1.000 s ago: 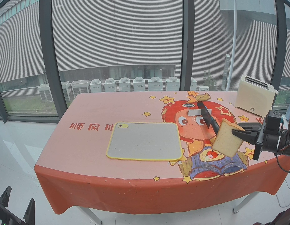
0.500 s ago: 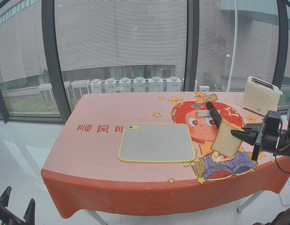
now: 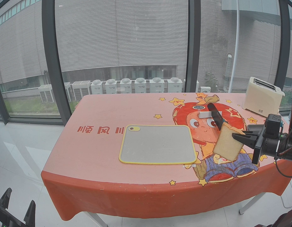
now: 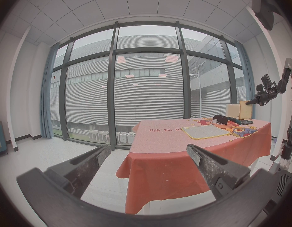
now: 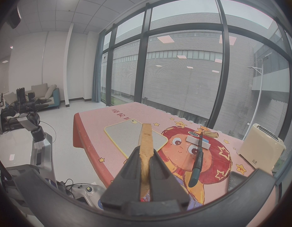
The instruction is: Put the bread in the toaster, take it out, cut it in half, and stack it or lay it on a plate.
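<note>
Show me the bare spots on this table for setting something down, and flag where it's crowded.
The cutting board is bare on top. Open tablecloth runs from the board's left edge to the left end, and along the far edge behind the board. Crowded: the right end, with the knife, the toaster and the bread slice clamped in the jaws of the right gripper.

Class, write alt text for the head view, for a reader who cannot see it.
The right tool holds a bread slice over the orange table, near a black knife. A grey cutting board lies mid-table; a cream toaster stands at the far right corner.
</note>
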Controlling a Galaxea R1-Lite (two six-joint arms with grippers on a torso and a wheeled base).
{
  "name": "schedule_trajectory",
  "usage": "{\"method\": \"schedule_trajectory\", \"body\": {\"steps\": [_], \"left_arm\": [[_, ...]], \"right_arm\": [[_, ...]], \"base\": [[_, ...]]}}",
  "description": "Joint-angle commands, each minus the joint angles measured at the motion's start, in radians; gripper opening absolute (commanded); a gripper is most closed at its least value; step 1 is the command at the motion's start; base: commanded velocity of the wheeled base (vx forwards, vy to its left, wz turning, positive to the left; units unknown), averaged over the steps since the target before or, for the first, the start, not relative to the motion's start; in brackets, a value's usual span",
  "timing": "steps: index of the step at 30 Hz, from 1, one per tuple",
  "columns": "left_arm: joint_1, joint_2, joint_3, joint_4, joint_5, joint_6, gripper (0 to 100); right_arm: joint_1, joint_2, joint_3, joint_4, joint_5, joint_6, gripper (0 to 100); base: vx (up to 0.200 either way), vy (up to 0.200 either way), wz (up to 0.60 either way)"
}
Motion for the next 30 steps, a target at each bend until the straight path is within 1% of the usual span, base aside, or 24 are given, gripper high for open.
{"method": "schedule_trajectory", "body": {"steps": [1, 8, 14, 22, 25, 28, 30], "left_arm": [[0.001, 0.001, 0.018, 0.000, 0.000, 0.000, 100], [0.001, 0.001, 0.018, 0.000, 0.000, 0.000, 100], [0.001, 0.001, 0.018, 0.000, 0.000, 0.000, 100], [0.001, 0.001, 0.018, 0.000, 0.000, 0.001, 100], [0.001, 0.001, 0.018, 0.000, 0.000, 0.001, 100], [0.001, 0.001, 0.018, 0.000, 0.000, 0.000, 100], [0.001, 0.001, 0.018, 0.000, 0.000, 0.001, 100]], "right_arm": [[0.001, -0.009, 0.008, 0.000, 0.001, -0.001, 0], [0.001, -0.015, 0.020, -0.002, 0.001, -0.004, 0], [-0.001, -0.009, 0.042, -0.080, 0.001, -0.001, 0], [0.001, -0.003, 0.040, -0.087, 0.001, 0.005, 0], [0.009, -0.001, 0.034, -0.087, 0.001, 0.030, 0], [0.035, -0.001, 0.031, -0.091, -0.006, 0.071, 0], [0.042, -0.001, 0.025, -0.091, -0.019, 0.099, 0]], "base": [[0.000, 0.000, 0.00], [0.000, 0.000, 0.00], [0.000, 0.000, 0.00], [0.000, 0.000, 0.00], [0.000, 0.000, 0.00], [0.000, 0.000, 0.00], [0.000, 0.000, 0.00]]}}
